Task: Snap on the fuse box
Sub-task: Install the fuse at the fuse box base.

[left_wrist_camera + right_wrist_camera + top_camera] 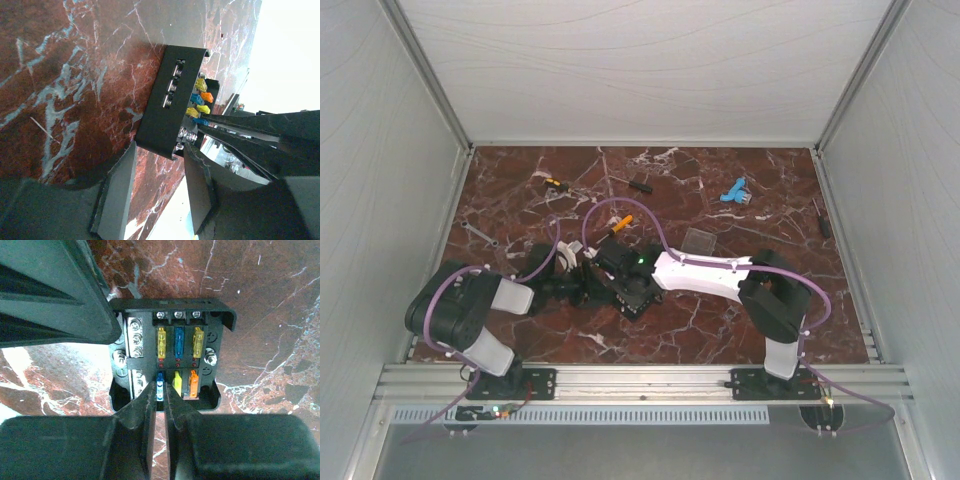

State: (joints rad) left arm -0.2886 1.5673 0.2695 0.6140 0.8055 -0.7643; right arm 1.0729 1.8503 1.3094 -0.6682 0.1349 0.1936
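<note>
The black fuse box (638, 297) sits open on the marble table, with rows of yellow, blue and orange fuses (178, 342) showing. My right gripper (160, 387) hangs over it from above, nearly shut, its tips pinching the blue fuse (160, 381) in the near row. My left gripper (160, 147) comes in from the box's left, and its two fingers clamp the near end of the box (165, 100). The clear square lid (698, 240) lies flat on the table behind and to the right of the box, apart from it.
Screwdrivers (556, 184) (640, 185) and a blue part (734, 191) lie near the back. An orange-handled tool (620, 222) lies just behind the grippers. A wrench (480, 235) lies at the left and a dark tool (823, 218) at the right edge. White walls enclose three sides.
</note>
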